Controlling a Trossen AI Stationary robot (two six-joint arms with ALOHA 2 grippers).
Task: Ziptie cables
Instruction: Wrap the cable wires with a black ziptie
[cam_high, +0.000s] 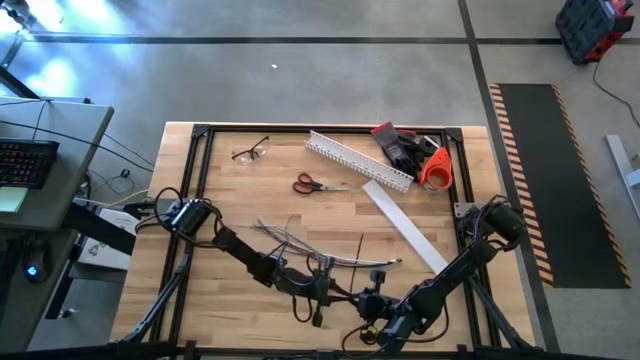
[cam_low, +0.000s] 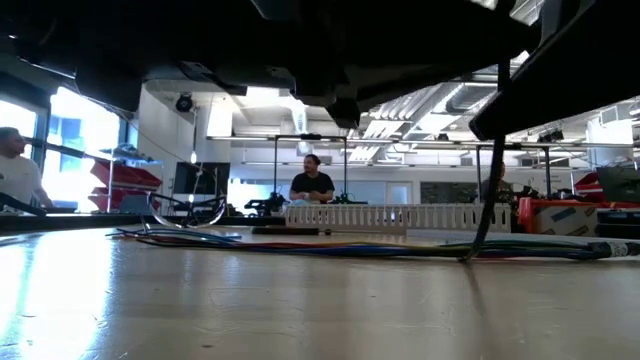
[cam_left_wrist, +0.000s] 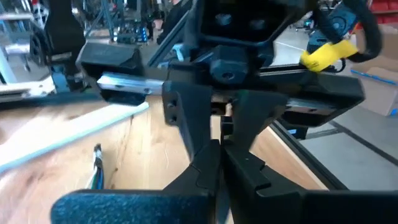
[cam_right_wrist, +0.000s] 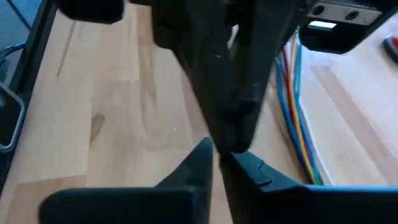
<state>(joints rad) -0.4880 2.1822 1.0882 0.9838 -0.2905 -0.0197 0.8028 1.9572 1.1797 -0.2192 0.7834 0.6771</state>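
The left gripper (cam_high: 325, 292) is found low over the front middle of the pale wooden slatted table (cam_high: 230, 190), its fingers (cam_left_wrist: 208, 165) pressed together in its wrist view. Whether the thin black stiff ziptie (cam_high: 361, 246) is pinched there cannot be told from these frames.

Just behind and above that gripper, the loose bundle of thin pinkish, purple and grey-white cables (cam_high: 300, 245) is spread across the table's front middle. The ziptie lies across the bundle near its right-hand end, and in the low view it is seen rising steeply from the cables (cam_low: 300, 246) as a dark strip (cam_low: 487, 200) — so one end appears lifted.

Further right, the right gripper (cam_high: 375, 320) is held close beside the left one at the front edge, its fingers (cam_right_wrist: 199, 165) nearly meeting; nothing can be made out between them.

Toward the back, red-handled scissors (cam_high: 310, 184), a white slotted plastic duct (cam_high: 355, 160) and a flat white cover strip (cam_high: 405, 225) are left untouched.

The risk is judged to lie in the crowding: both grippers are working almost touching, and a collision could knock the strip loose. The ziptie could also slip from a shallow pinch, or be closed around only some wires — the bundle is splayed at its left end, so strands may be left outside the loop.
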